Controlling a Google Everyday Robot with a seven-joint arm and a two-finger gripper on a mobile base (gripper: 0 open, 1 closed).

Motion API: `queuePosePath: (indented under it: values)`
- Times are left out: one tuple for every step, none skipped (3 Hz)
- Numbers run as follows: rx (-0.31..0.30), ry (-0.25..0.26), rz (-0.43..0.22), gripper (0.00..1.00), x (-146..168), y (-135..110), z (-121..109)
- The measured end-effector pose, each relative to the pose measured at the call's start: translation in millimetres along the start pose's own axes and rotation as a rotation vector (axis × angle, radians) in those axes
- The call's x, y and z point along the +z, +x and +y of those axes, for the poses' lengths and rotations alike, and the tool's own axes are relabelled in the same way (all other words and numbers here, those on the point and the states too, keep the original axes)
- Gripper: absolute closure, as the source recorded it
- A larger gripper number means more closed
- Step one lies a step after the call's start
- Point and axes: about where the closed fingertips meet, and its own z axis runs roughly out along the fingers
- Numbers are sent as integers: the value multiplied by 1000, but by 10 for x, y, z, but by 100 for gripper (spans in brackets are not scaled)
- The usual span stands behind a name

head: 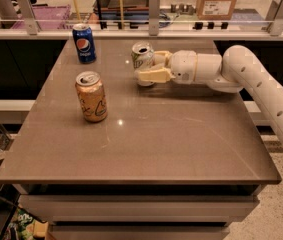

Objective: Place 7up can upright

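Observation:
The 7up can (pixel 142 59), silvery-white with green markings and a silver top, stands upright on the brown table (pixel 181 139) toward its far middle. My gripper (pixel 146 69) reaches in from the right on a white arm, and its cream fingers (pixel 153 75) close around the can's lower body. The can's base appears to rest on the tabletop.
A blue Pepsi can (pixel 84 43) stands upright at the table's far left. An orange-gold can (pixel 91 96) stands upright left of centre. A railing with clear panels (pixel 153 11) runs along the far edge. My arm (pixel 261 89) spans the right side.

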Motion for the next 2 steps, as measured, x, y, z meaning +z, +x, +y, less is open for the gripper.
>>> queuePosePath:
  values:
    - [31,15,19,100,-15,138,0]
    - [31,10,18,84,16,131,11]
